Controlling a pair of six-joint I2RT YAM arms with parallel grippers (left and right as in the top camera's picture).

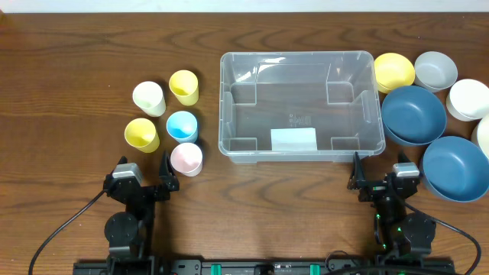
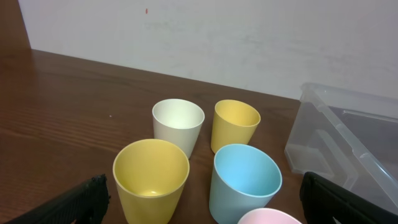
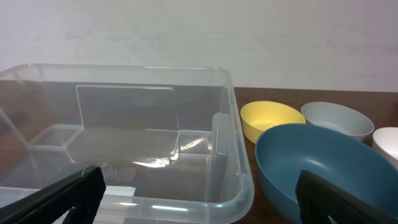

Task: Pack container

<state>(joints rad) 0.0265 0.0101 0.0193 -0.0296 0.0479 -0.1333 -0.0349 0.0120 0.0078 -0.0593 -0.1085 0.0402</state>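
Left gripper point(image 1: 144, 166), right gripper point(image 1: 378, 169): jaws spread wide (arms folded low).

**A:** Left side of the wooden table point(image 1: 69, 53), five cups upright in a cluster! The white cup point(image 1: 148, 98) and the first yellow cup point(image 1: 184, 86) sit toward the far edge.

**B:** Then the second yellow cup point(image 1: 142, 134) with the blue cup point(image 1: 182, 126) beside it, and the pink cup point(image 1: 186, 159) nearest the front edge.

**A:** Over by the right edge, bowls! The yellow bowl point(image 1: 393, 72) and the grey bowl point(image 1: 435, 70) are side by side, and the white bowl point(image 1: 468, 99) is just right of the grey one.

**B:** The dark blue bowl point(image 1: 413, 114) is just beside the yellow one, and the lighter blue bowl point(image 1: 455, 168) sits toward the front right corner.
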